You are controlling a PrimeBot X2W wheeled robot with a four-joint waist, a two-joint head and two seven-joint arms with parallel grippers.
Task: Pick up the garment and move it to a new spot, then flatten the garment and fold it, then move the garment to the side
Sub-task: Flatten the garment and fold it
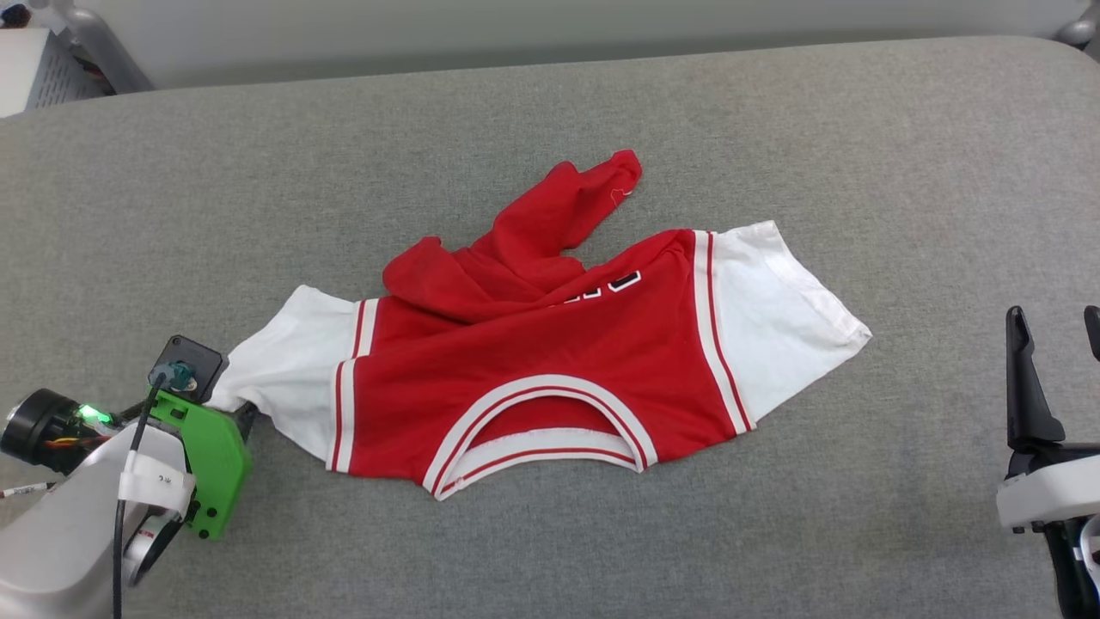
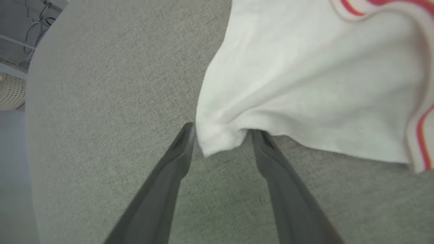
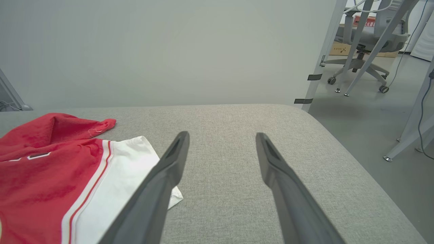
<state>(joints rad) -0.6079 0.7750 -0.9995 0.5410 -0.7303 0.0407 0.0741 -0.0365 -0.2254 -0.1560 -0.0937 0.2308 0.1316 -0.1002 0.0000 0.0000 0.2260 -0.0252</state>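
The garment (image 1: 533,378) lies on the grey padded table (image 1: 773,129), a red jersey with white sleeves. Its neckline points toward me and its lower part is bunched up at the far side. My left gripper (image 1: 236,411) sits at the tip of the left white sleeve. In the left wrist view its fingers are spread, so the left gripper (image 2: 222,130) is open, with the sleeve corner of the garment (image 2: 305,84) lying loose between the tips. My right gripper (image 1: 1054,318) is open over bare table, to the right of the other sleeve. In the right wrist view the right gripper (image 3: 221,134) holds nothing, and the garment (image 3: 40,169) is at the left.
The table's rounded right edge (image 3: 339,142) drops to the floor, where metal stand legs (image 3: 352,44) and an office chair (image 3: 369,37) stand. A pale wall panel (image 3: 169,51) runs behind the table. A white perforated box (image 1: 34,69) is at the far left corner.
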